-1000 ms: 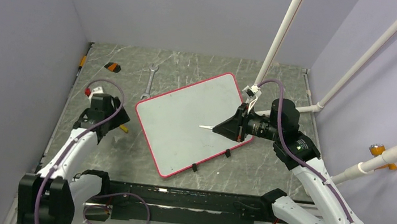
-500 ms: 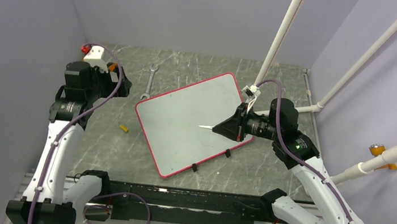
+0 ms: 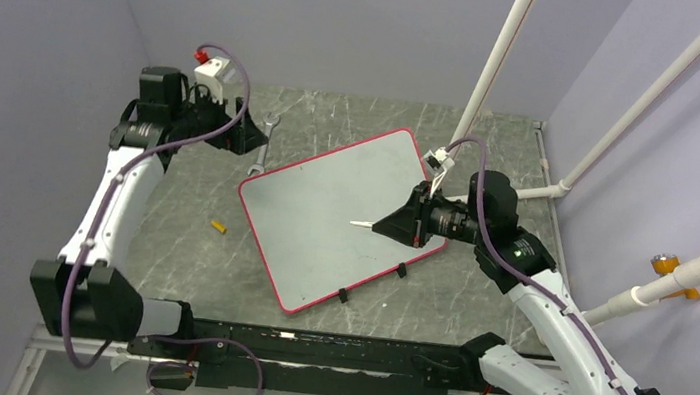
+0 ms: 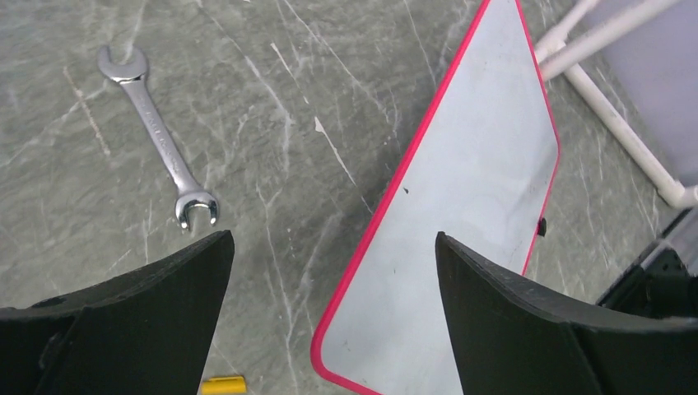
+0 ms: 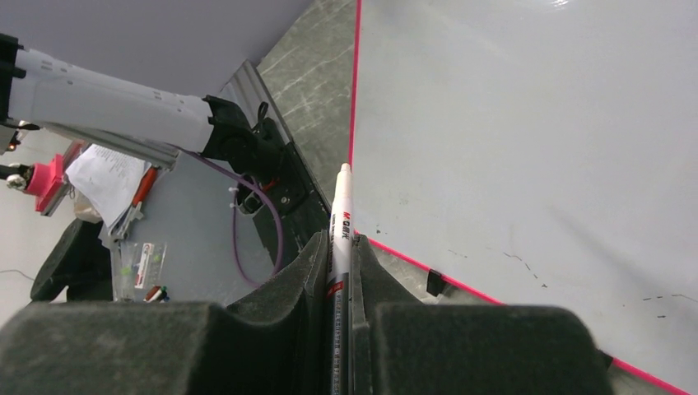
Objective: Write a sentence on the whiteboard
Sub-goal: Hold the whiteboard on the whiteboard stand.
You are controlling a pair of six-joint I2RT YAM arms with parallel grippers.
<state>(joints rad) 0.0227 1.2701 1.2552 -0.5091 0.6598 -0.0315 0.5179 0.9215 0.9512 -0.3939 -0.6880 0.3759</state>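
Observation:
The whiteboard [image 3: 317, 224] lies tilted on the table, pale grey with a red-pink rim and black clips [image 3: 343, 295] on its near edge. No orange-yellow sentence shows on it, only a few tiny dark specks. My right gripper [image 3: 395, 226] is shut on a white marker pen [image 3: 363, 224], whose tip hovers over the board's right half. In the right wrist view the pen [image 5: 340, 222] sticks out between the fingers above the board [image 5: 535, 123]. My left gripper [image 3: 236, 133] is open and empty, raised at the back left. Its view shows the board's left rim [image 4: 395, 197] between the jaws.
A metal wrench [image 3: 266, 137] lies left of the board's far corner and also shows in the left wrist view [image 4: 160, 140]. A small yellow cap [image 3: 218, 227] lies on the table left of the board. White pipes [image 3: 490, 74] stand at the back right.
My left arm has risen from the near-left table and swung to the back, towards the wrench. The right gripper with the pen has barely moved.

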